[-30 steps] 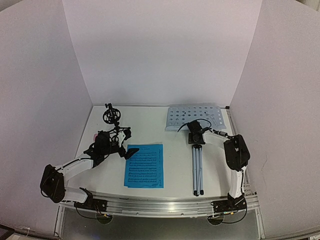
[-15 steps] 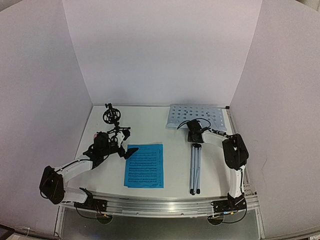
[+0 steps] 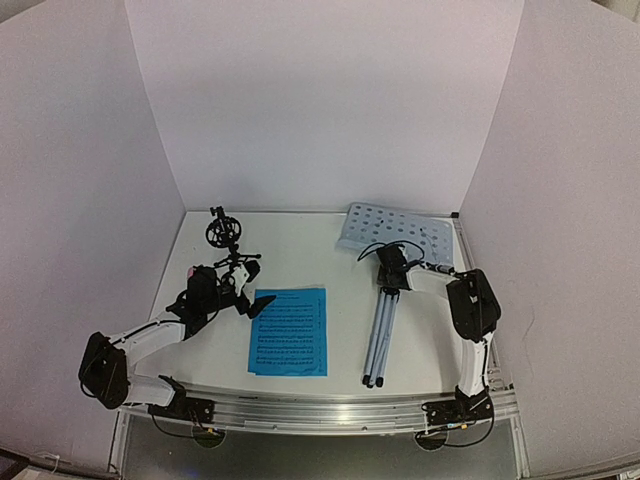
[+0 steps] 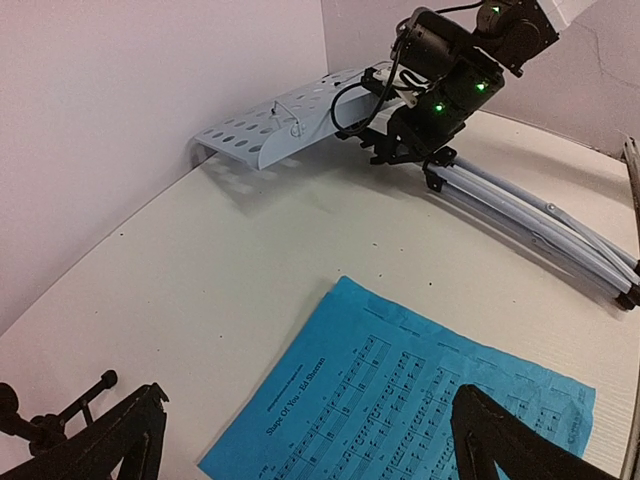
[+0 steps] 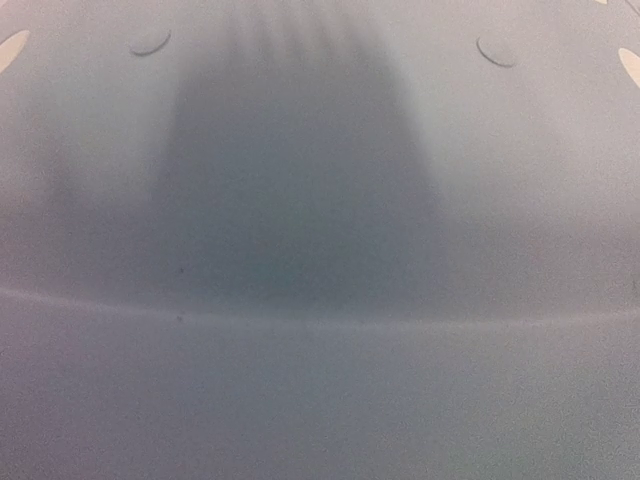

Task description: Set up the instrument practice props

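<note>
right hand (image 3: pixel 388 270) perhaps gripping music stand (image 3: pixel 402 228), fingers hidden

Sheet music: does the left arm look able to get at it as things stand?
Probably yes. The left gripper, jaws open, hangs by the far left corner of the sheet music with nothing between. The page lies flat, so pinching it may be awkward.
</note>
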`<control>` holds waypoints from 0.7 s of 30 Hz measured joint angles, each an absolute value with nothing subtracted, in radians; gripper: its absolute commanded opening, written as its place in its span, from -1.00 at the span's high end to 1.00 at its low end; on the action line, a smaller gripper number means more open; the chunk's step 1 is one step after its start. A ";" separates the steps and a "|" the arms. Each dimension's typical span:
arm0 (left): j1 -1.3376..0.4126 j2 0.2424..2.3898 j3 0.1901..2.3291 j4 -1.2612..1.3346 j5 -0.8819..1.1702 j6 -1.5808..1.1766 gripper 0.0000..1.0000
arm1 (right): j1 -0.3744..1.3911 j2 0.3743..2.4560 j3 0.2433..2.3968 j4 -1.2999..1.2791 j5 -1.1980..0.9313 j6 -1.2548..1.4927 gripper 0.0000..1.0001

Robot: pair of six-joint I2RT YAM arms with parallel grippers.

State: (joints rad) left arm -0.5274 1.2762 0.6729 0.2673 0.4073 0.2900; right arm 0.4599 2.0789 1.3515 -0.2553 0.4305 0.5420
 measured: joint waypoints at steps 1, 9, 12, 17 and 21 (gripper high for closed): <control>-0.527 1.276 0.673 0.268 0.407 0.291 -0.99 | 0.460 2.079 1.350 -0.252 0.431 0.545 0.66; -0.527 1.276 0.673 0.274 0.395 0.306 -0.99 | 0.463 2.073 1.350 -0.256 0.440 0.568 1.00; -0.527 1.276 0.673 0.277 0.394 0.311 -0.99 | 0.462 2.068 1.357 -0.274 0.443 0.585 1.00; -0.527 1.280 0.673 0.282 0.392 0.311 -0.99 | 0.461 2.013 1.315 -0.309 0.446 0.626 1.00; -0.527 1.291 0.675 0.281 0.396 0.306 -0.99 | 0.461 1.919 1.224 -0.297 0.469 0.636 1.00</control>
